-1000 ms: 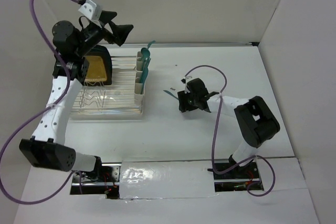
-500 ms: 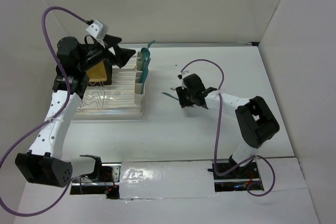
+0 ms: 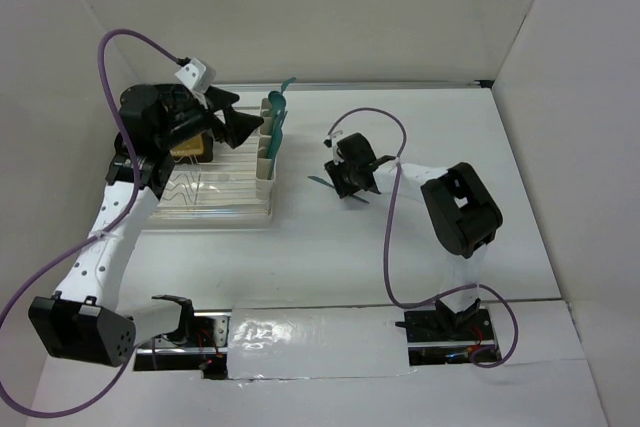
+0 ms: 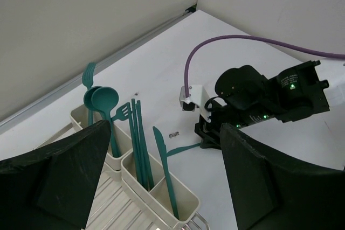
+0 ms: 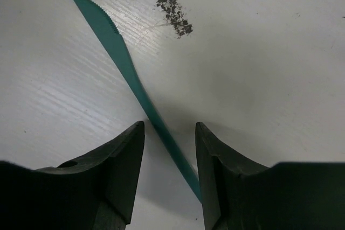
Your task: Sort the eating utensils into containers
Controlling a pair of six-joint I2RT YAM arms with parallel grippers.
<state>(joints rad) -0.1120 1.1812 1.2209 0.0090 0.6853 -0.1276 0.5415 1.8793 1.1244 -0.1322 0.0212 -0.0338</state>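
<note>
Two cream-white cups (image 3: pixel 267 137) stand on the right side of the dish rack. They hold several dark teal forks, spoons and knives (image 4: pixel 137 138), upright. My left gripper (image 3: pixel 245 115) hovers just left of the cups, open and empty (image 4: pixel 166 127). One teal knife (image 5: pixel 124 63) lies flat on the table, also in the top view (image 3: pixel 322 183) and the left wrist view (image 4: pixel 183 146). My right gripper (image 3: pixel 345 179) is low over it. Its open fingers (image 5: pixel 124 160) straddle the knife's handle, and the serrated blade points away from the gripper.
The clear-and-white wire dish rack (image 3: pixel 200 202) sits at the left, with a yellow plate (image 3: pixel 190 144) standing in it. A small dark smudge (image 5: pixel 175 14) marks the table beside the knife. White walls close in the back and both sides.
My left gripper has come down and right, to just beside the cups. My right gripper has closed part way over the knife on the table and now straddles its handle.
</note>
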